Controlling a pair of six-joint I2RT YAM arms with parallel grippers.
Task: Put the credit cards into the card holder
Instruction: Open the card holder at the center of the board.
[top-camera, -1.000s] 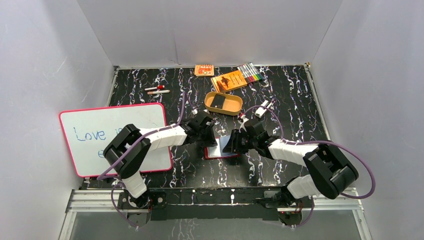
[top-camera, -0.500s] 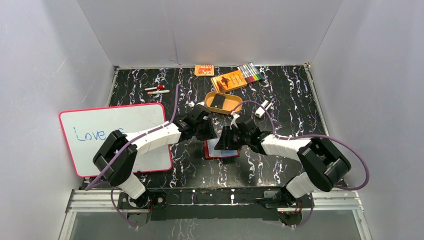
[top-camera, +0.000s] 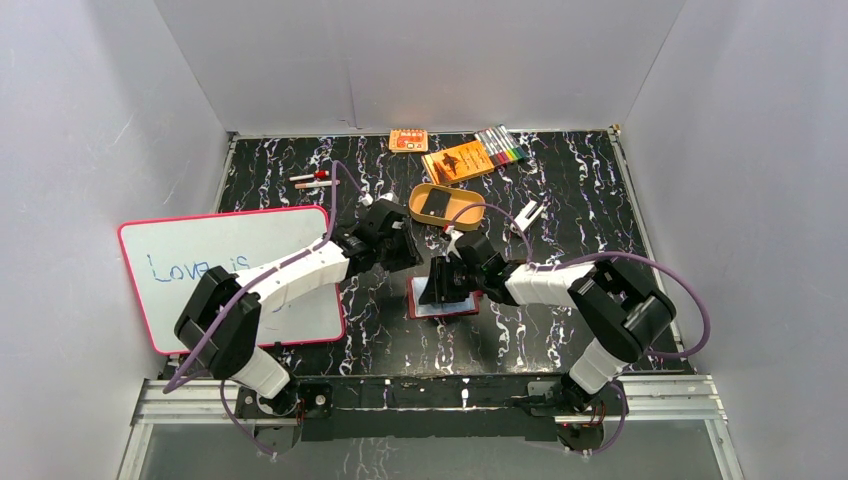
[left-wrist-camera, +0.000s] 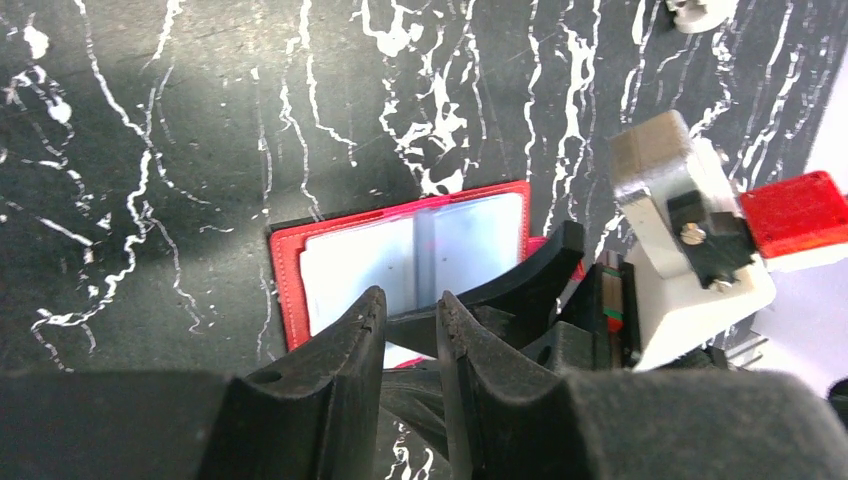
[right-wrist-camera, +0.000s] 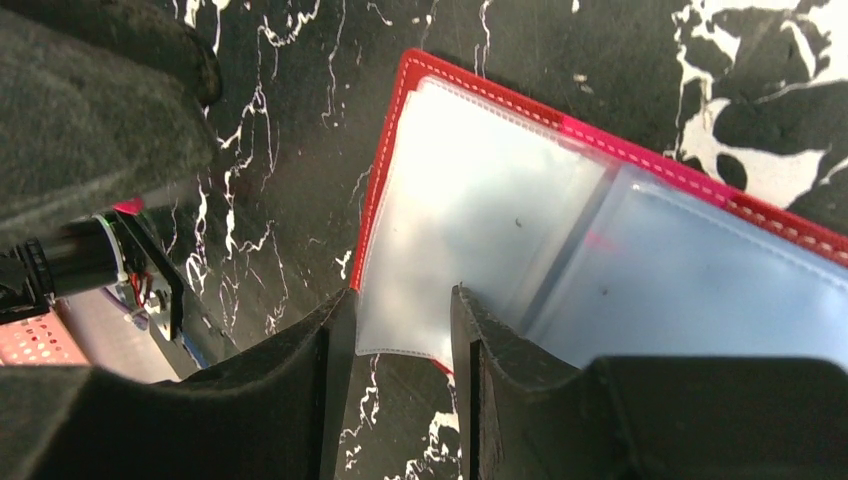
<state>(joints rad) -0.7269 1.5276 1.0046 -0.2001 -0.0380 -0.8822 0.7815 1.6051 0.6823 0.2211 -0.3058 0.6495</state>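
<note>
One card holder (right-wrist-camera: 480, 230) lies open beneath the right end effector (right-wrist-camera: 400, 300).

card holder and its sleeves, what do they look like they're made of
card holder: red leather or faux leather, hard to tell which; white stitching runs along its edge. sleeves: clear soft plastic with a glossy finish, catching pale bluish glare.

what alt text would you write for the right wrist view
An open red card holder lies on a black marbled table, its clear sleeves showing no card. The right gripper straddles one sleeve's edge, jaws slightly apart.
</note>
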